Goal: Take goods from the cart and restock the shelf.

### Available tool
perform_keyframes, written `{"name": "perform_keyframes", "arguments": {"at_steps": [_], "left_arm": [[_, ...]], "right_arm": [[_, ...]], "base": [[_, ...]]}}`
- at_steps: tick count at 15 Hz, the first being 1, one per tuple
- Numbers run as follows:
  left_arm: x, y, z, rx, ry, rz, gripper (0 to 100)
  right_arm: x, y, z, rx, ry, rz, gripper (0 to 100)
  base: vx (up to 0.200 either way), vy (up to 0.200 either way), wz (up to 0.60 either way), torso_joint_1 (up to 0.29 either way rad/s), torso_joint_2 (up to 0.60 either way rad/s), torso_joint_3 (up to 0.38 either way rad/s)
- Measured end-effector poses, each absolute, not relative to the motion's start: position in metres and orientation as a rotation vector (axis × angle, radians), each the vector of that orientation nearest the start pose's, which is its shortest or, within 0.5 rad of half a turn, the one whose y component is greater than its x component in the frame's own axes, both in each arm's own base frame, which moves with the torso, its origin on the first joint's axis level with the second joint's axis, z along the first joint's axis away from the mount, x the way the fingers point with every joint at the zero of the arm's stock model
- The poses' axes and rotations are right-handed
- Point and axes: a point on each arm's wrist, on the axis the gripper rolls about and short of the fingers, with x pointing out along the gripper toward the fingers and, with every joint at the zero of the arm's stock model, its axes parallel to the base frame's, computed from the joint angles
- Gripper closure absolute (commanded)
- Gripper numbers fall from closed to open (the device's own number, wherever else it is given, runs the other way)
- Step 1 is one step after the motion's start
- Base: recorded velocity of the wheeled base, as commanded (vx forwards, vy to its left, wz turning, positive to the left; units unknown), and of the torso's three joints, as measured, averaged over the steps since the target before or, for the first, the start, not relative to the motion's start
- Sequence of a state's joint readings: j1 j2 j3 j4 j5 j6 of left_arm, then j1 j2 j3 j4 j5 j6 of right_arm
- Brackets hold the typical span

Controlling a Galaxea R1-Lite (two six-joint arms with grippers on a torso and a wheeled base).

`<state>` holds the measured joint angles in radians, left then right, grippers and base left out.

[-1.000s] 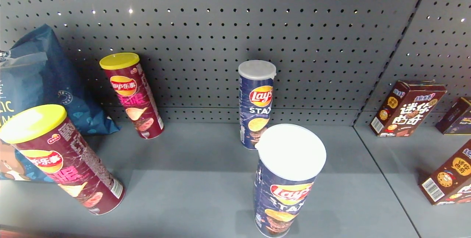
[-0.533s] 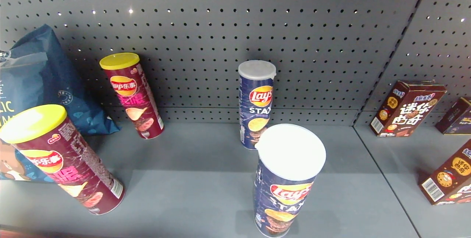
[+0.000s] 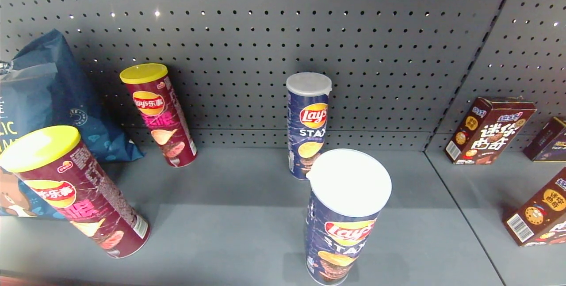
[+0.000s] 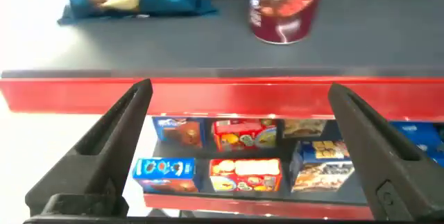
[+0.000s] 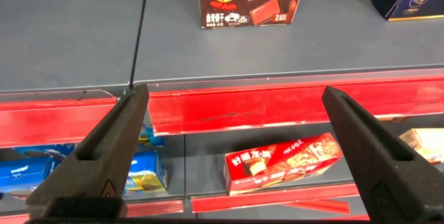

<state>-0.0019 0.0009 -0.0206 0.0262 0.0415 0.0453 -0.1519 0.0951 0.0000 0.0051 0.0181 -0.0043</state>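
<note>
- nothing has moved since the earlier frames: the blue can (image 3: 342, 228) at lower centre and the red can (image 3: 84, 197) at lower left stay put on the shelf (image 3: 230, 219).
- the left gripper (image 4: 239, 92) and right gripper (image 5: 236, 93) are both spread wide and empty.
- with nothing in hand, the next fetch from the cart looks due.

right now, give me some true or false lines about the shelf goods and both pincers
1. The front navy can stands upright on the shelf. True.
2. Both maroon cans carry white lids. False: the front maroon can and the rear maroon can have yellow lids.
3. The left pincer is open and empty. True.
4. The right pincer is shut on a box. False: it is open, and the brown box stands on the shelf beyond it.
5. The blue bag sits at the shelf's right end. False: it is at the left end.
</note>
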Motion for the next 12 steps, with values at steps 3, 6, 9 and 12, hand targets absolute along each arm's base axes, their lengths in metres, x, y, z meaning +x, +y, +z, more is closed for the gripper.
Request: {"name": "perform_keyframes", "arguments": {"at_steps": [3, 6, 9, 12], "left_arm": [[-0.0232, -0.0021, 0.0762, 0.065, -0.002, -0.101, 0], [-0.0228, -0.0012, 0.0753, 0.058, 0.002, -0.063, 0], [-0.0228, -0.0008, 0.075, 0.033, 0.005, -0.044, 0], [-0.0228, -0.0008, 0.075, 0.021, 0.005, -0.044, 0]], "right_arm": [[-0.0154, 0.0028, 0.0767, 0.004, 0.101, -0.133, 0], [-0.0153, 0.0028, 0.0767, 0.005, 0.101, -0.134, 0], [-0.0153, 0.0027, 0.0767, 0.004, 0.102, -0.133, 0], [-0.0153, 0.0027, 0.0767, 0.004, 0.101, -0.133, 0]], "base": [[0.0, 0.0, 0.0, 0.0, 0.0, 0.0], [0.0, 0.0, 0.0, 0.0, 0.0, 0.0], [0.0, 0.0, 0.0, 0.0, 0.0, 0.0], [0.0, 0.0, 0.0, 0.0, 0.0, 0.0]]}}
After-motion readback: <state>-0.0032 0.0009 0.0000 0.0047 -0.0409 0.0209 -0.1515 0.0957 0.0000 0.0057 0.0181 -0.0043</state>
